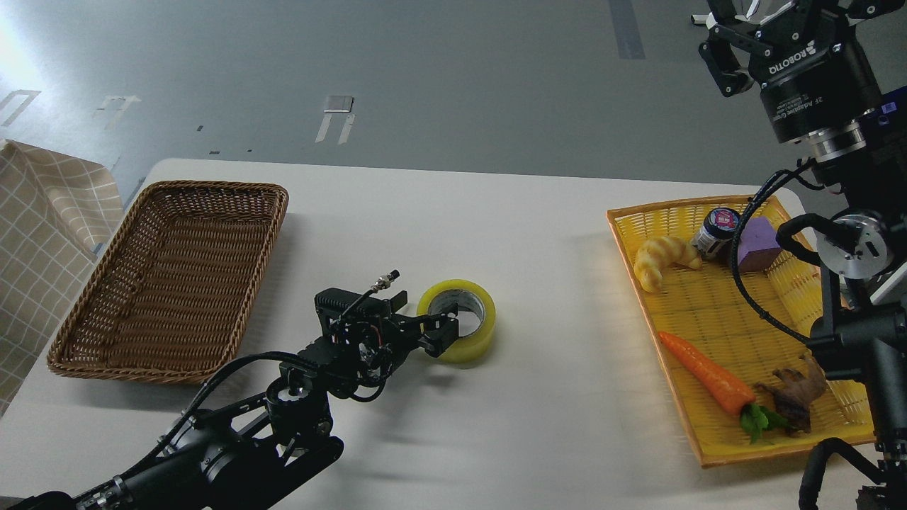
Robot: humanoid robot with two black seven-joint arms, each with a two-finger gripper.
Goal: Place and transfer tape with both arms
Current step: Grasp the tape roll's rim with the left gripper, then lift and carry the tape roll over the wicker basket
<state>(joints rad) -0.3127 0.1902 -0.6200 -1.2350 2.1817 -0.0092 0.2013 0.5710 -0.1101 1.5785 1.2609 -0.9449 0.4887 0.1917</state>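
Note:
The tape [469,338], a yellow roll with a grey-white core, lies flat on the white table [553,234] near its middle. My left gripper [442,334] reaches in from the lower left and is just starting to close on the roll's near-left wall, one finger inside the core and one outside. The roll still rests on the table. My right gripper [750,28] is raised high at the top right, above the yellow tray, open and empty, with its fingertips partly cut off by the frame's edge.
A brown wicker basket [106,312] stands at the left. A yellow tray [623,234] at the right holds a croissant [659,261], a small jar [714,231], a purple block [757,244], a carrot [705,374] and a brown piece [797,394]. A checked cloth [35,234] hangs at the far left.

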